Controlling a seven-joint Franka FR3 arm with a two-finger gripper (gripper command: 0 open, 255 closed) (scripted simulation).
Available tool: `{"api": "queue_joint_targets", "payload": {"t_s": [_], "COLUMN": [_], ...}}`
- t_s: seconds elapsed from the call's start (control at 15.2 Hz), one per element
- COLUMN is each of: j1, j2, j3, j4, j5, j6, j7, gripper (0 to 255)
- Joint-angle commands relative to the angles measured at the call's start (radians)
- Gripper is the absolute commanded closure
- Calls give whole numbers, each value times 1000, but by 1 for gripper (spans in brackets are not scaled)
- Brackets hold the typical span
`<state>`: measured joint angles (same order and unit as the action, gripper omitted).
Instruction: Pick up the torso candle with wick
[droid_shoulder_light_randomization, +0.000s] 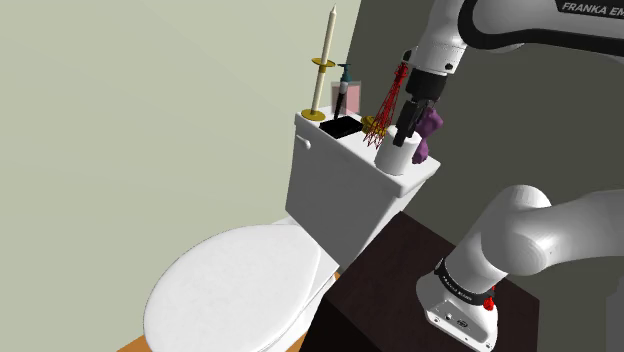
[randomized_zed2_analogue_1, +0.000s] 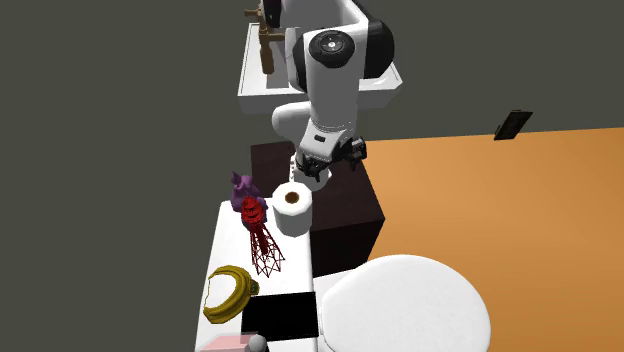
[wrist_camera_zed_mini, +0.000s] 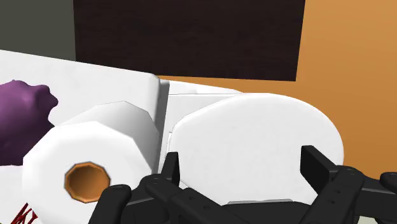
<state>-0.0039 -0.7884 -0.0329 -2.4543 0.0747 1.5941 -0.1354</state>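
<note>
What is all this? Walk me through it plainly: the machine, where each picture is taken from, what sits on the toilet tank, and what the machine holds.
It is a white robot arm with a black two-finger gripper. One picture looks from beside its stand, one faces it across the toilet, and one looks out from the hand itself. On the toilet tank stand a purple torso candle, a toilet paper roll, a red wire ornament and a tall candle. The gripper hangs open near the roll, holding nothing.
</note>
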Motion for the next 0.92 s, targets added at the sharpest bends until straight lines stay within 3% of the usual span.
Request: {"api": "queue_joint_targets", "payload": {"t_s": [0.0,0.86], "j1": [0,-105], "j2": [0,-24], "j3": [0,-280], "j4": [0,68], "j5": [0,-224], "j6": [0,53], "j7": [0,-325], "gripper": [0,0]}}
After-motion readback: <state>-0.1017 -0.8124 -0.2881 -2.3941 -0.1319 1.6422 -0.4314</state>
